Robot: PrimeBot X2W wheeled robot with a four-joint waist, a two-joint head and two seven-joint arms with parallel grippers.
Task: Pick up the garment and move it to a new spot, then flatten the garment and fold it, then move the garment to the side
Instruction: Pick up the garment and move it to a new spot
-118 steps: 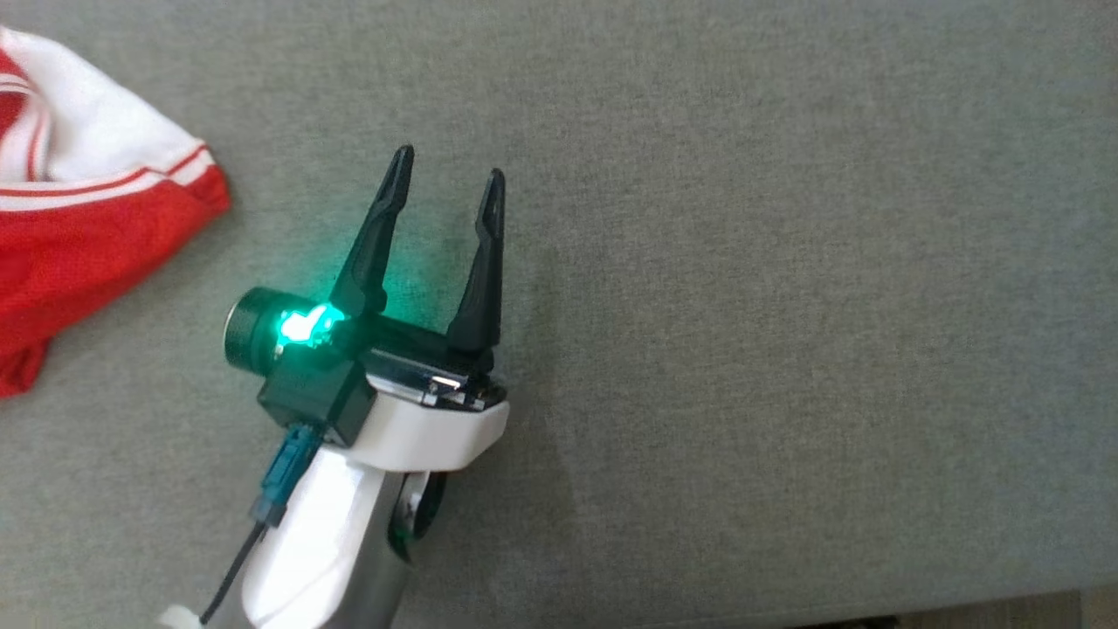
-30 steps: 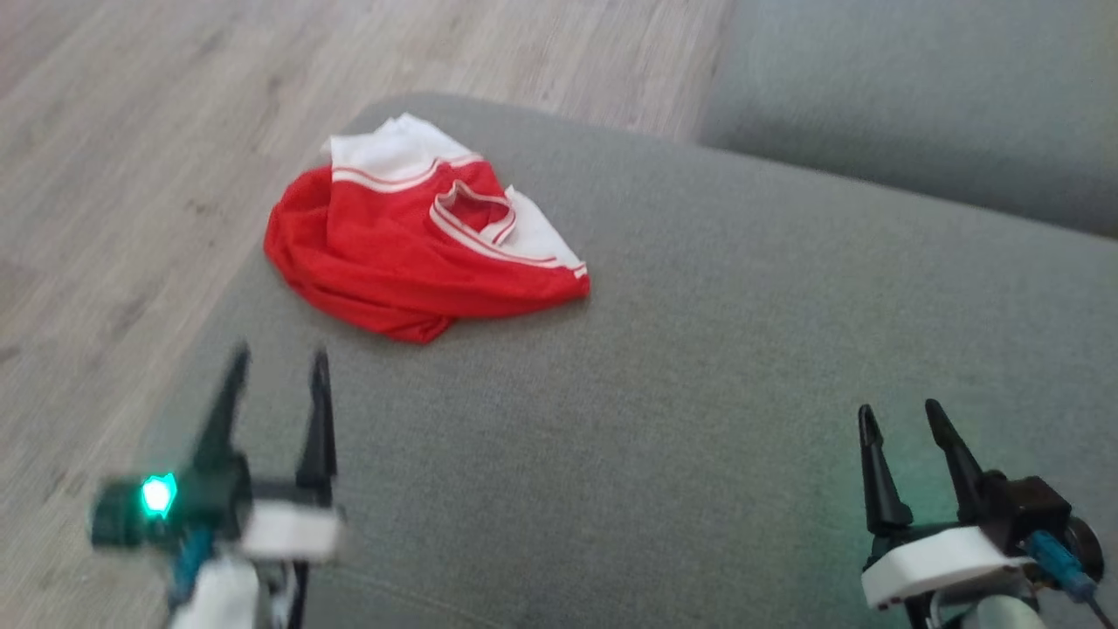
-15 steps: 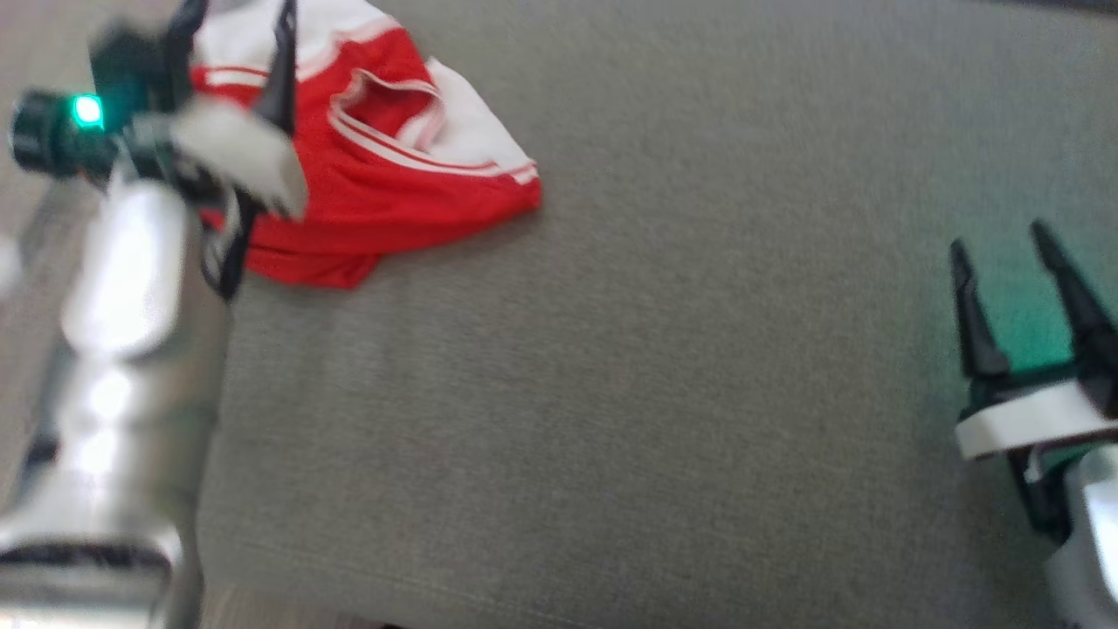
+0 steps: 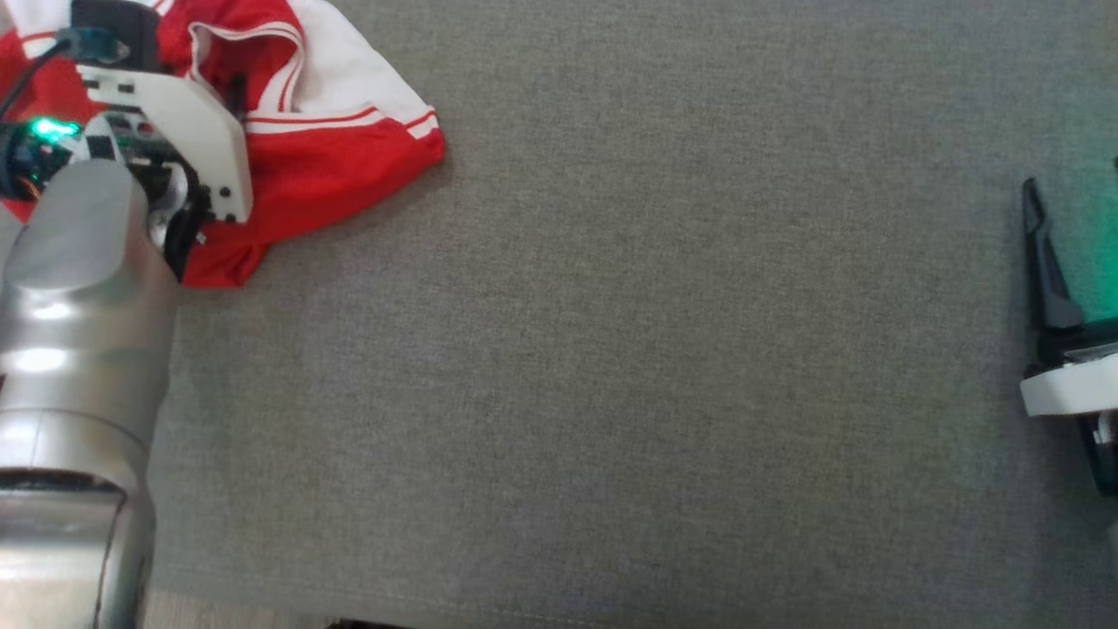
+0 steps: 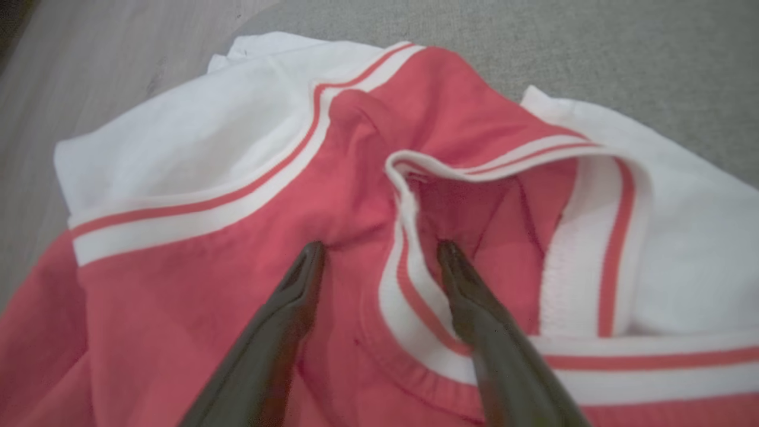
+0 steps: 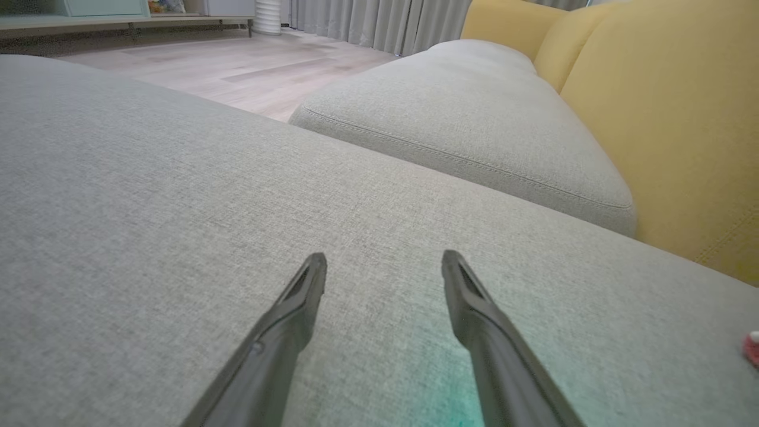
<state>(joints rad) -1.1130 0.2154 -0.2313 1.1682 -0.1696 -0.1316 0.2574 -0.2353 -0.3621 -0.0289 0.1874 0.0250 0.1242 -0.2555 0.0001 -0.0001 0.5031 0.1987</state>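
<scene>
Grey cushion (image 4: 611,349), head view: woven fabric, with the red-and-white garment (image 4: 349,166) bunched at the view's upper left and the left arm (image 4: 79,288) stretched over it.
Left gripper (image 5: 379,246), left wrist view: fingers spread wide, straddling the garment's striped collar (image 5: 403,196); tips appear to touch the cloth.
Right gripper (image 6: 384,256), right wrist view: fingers wide apart, holding nothing, low over the grey cushion; yellow backrest (image 6: 664,118) beyond.

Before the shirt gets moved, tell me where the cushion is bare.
The cushion is bare from the shirt across to the right gripper and down to its front edge. Crowded top left: the open left gripper is at the shirt.
</scene>
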